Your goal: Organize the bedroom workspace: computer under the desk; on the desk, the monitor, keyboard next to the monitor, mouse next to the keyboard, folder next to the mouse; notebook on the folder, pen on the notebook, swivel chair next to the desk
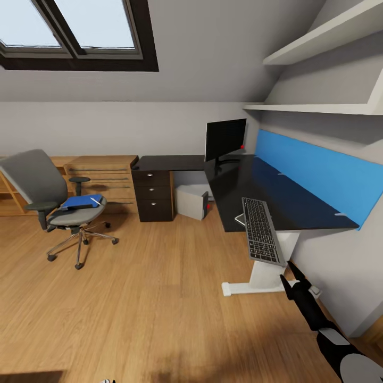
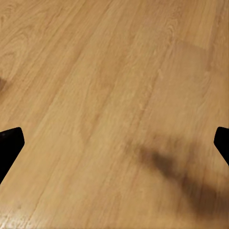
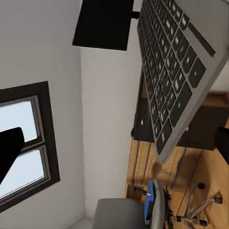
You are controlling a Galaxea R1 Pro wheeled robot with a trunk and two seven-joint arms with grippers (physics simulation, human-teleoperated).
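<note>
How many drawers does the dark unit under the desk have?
3, stacked: top, middle, bottom, each with a silver knob, in the dark unit under the desk's left end.

The right arm (image 1: 324, 330), seen beside the white pedestal leg (image 1: 266, 274) of the table, is built of glossy black segments with a pale grey sleeve section further up, then another black-edged grey part nearest the body. It narrows toward the right hand (image 1: 292, 269), which is matt black, with slim pointed fingers. In the right wrist view the fingertips (image 3: 9, 150) appear as plain black wedges with rounded corners. The left hand's fingertips (image 2: 8, 148) look the same: flat, black, unmarked.
</note>
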